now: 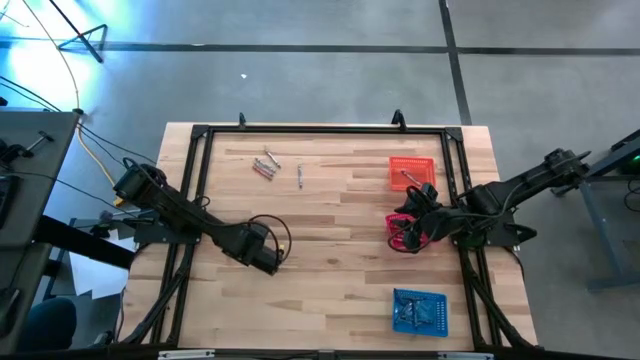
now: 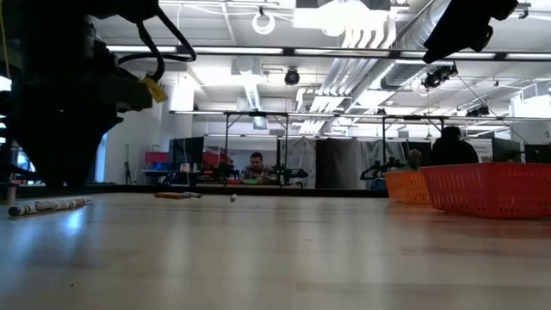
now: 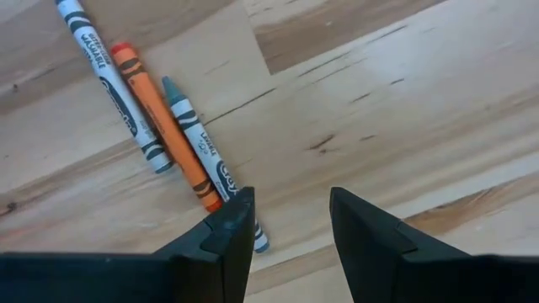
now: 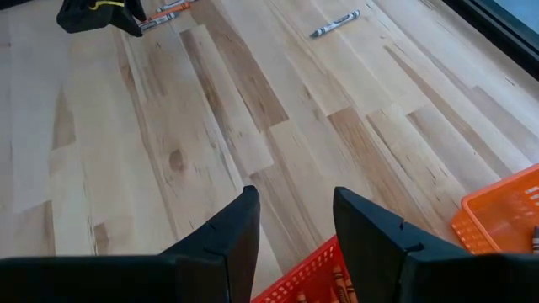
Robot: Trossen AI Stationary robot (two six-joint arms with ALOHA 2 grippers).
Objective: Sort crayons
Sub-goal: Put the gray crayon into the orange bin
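1. Wooden table, bearing orange basket, red basket, blue basket.
2. Left gripper spread open, empty, beside three crayons.
3. Right gripper open, empty, above red basket.
4. One lone crayon lying mid-table.

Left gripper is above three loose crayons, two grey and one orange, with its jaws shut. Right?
Not quite. The left wrist view shows the left gripper with its jaws open, nothing between them. The three crayons, two grey and one orange, are as you say.
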